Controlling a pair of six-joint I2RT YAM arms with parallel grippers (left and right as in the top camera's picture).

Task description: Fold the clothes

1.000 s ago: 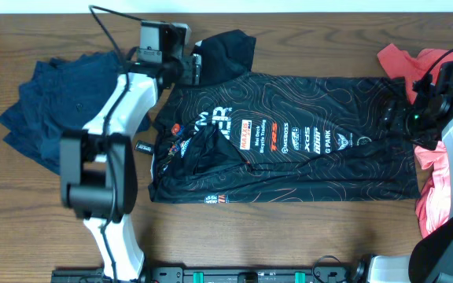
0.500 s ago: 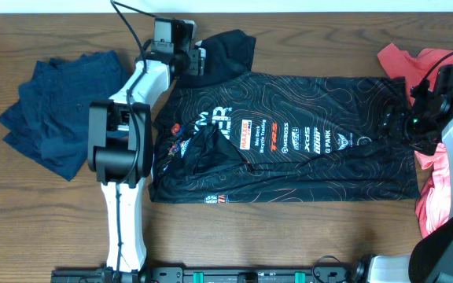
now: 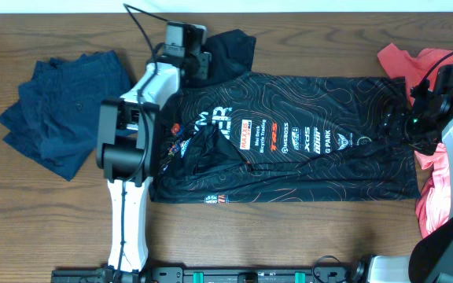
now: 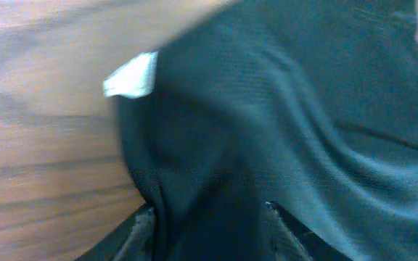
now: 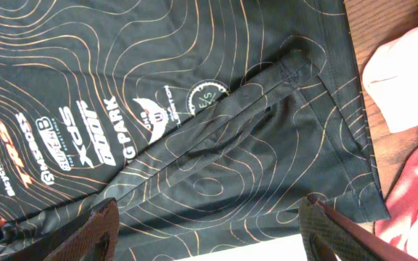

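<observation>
Brown wooden table (image 3: pixel 289 236) ran under the whole scene. The black jersey (image 3: pixel 305 157) lay spread flat across its middle, collar end toward 9 o'clock and hem toward 3 o'clock in the overhead view, likely laid out that way so it could be folded. One lower sleeve looked already turned in over the chest.

A heap of navy garments (image 3: pixel 61 110) sat at 9 o'clock and the coral-pink shirts (image 3: pixel 431 206) at 3 o'clock, both off to the sides, probably to leave the centre free for the piece in hand.

The left gripper (image 4: pixel 209 217) was at about 11 o'clock, down on the upper sleeve (image 3: pixel 230 51), which stuck out toward 12 o'clock. Its wrist view showed dark cloth bunched between the two fingertips, with a white tag (image 4: pixel 133 76) at the fabric's edge. The picture was blurred, so I could not tell whether the jaws had bitten on the cloth or merely straddled it. That sleeve seemed the next part to be folded inward.

The right gripper (image 5: pixel 212 228) hung over the hem corner (image 5: pixel 354 181) near 3 o'clock with its fingers spread wide and holding nothing, apparently waiting to take that end.
</observation>
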